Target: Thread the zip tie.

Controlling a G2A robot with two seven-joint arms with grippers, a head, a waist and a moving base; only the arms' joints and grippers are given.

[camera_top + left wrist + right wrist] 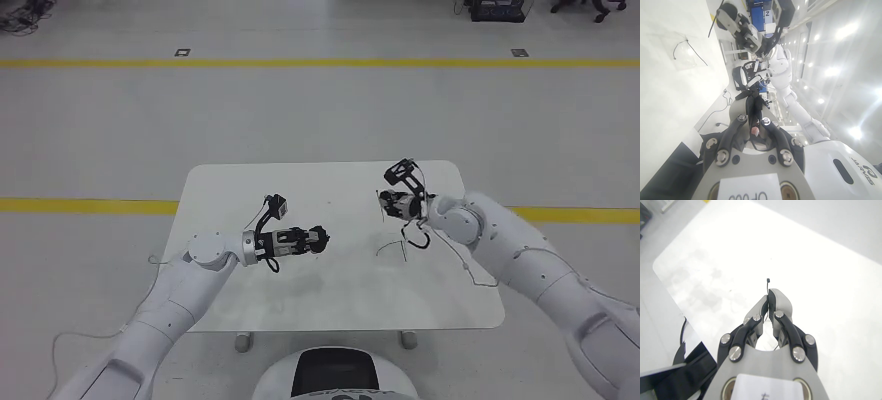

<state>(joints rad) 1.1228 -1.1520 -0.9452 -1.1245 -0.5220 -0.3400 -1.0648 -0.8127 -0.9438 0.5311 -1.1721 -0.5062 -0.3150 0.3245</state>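
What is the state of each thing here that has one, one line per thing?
right claw: shut on the zip tie
zip tie: pinched upright, head poking past the fingertips
left claw: shut, above the table; cannot tell if it holds anything
second zip tie: lying bent on the table, ungripped

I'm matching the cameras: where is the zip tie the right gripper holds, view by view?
Top view: zip tie at the right gripper.
Left wrist view: zip tie hanging from that gripper.
Right wrist view: zip tie pinched in shut jaws.
Shared landmark: white table.
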